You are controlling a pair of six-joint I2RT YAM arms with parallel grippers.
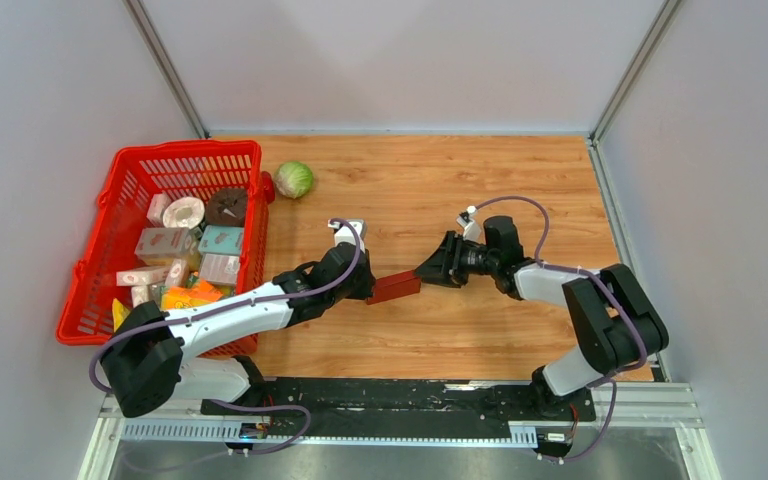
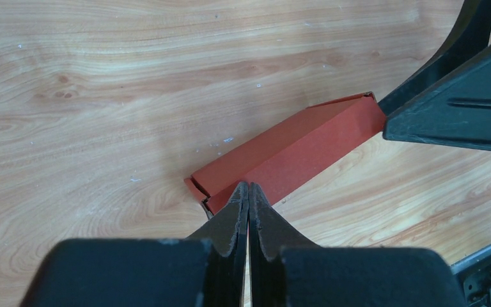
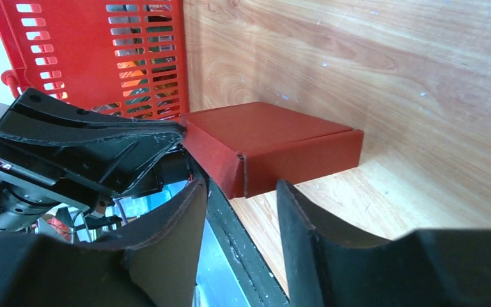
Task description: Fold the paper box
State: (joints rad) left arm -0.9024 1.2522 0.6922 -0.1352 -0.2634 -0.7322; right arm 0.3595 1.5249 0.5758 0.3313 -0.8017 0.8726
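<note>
Your two grippers meet at the paper box (image 1: pixel 393 287), a dark red cardboard piece already in box shape. It is held above the wooden table (image 1: pixel 430 180) between them, to the right of the red mesh basket (image 1: pixel 110 230) filled with cartons. Your left gripper (image 2: pixel 248 187) has its fingers pressed together, with the tips against one end of the box. Whether any cardboard is caught between them cannot be told. Your right gripper (image 3: pixel 240 185) is spread wide at the opposite end, one finger (image 3: pixel 179 217) on either side of the box's near corner, neither plainly touching it. A green cabbage (image 1: pixel 294 179) sits just beside the basket's far right corner.
</note>
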